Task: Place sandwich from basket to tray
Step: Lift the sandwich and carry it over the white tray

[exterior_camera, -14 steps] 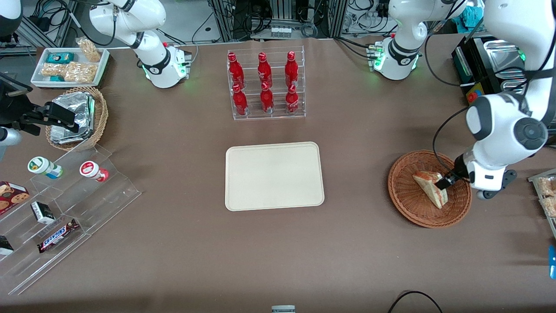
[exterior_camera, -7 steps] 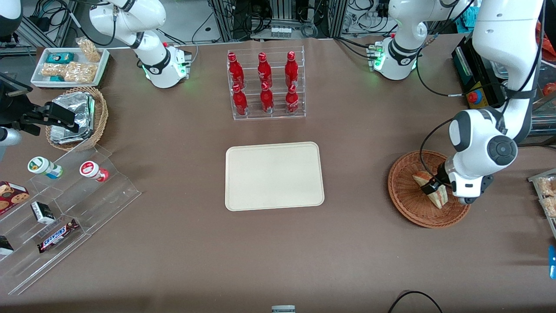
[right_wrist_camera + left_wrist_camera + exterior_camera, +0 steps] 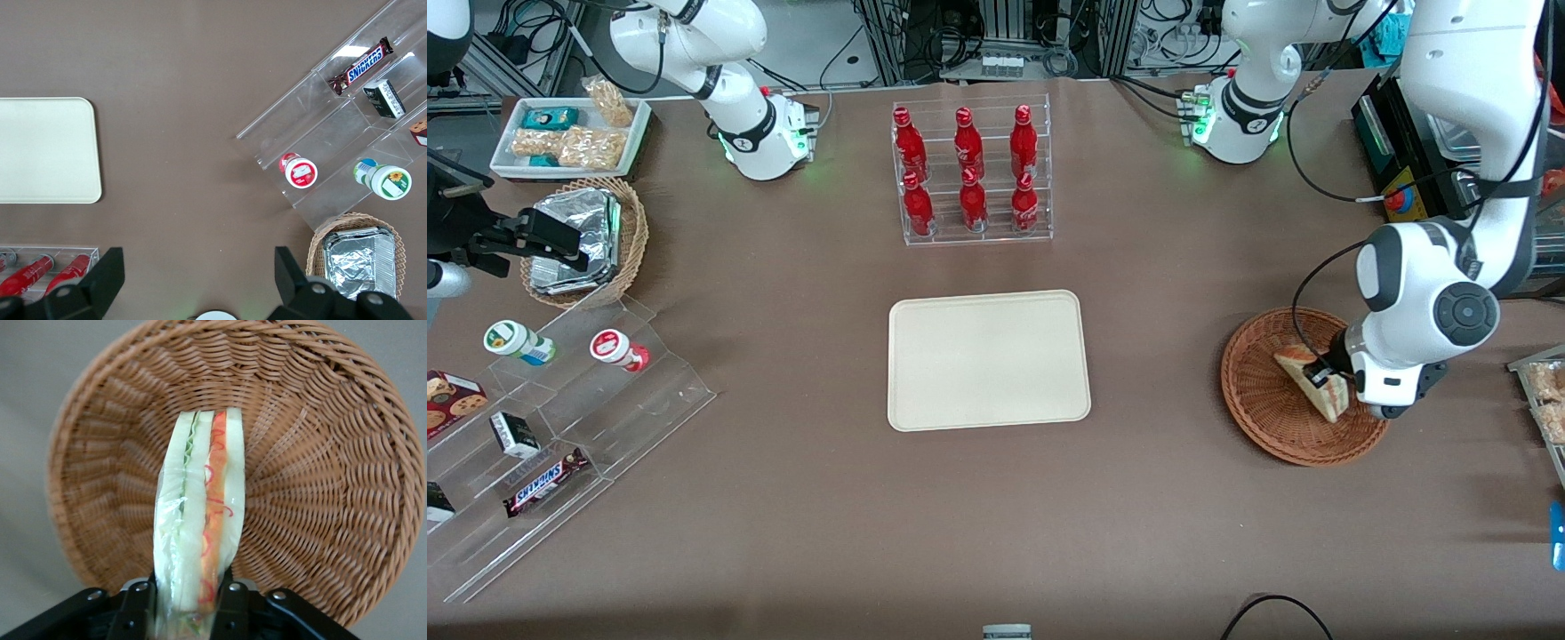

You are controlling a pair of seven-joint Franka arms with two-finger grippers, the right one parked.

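Already we have the claw [image 3: 185, 607] clenched on the sandwich [image 3: 200, 520] in the basket [image 3: 320, 473]; soft, light and film-wrapped, it likely wants gentle pressure across its bread faces.

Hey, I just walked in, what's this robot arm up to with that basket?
The left arm's end effector is down in the reddish-brown wicker basket, with its fingers closed on either side of the sandwich, a wrapped triangular wedge. The sandwich is still resting on the weave in the basket. The cream tray, nearer the middle of the table, has nothing on it yet.
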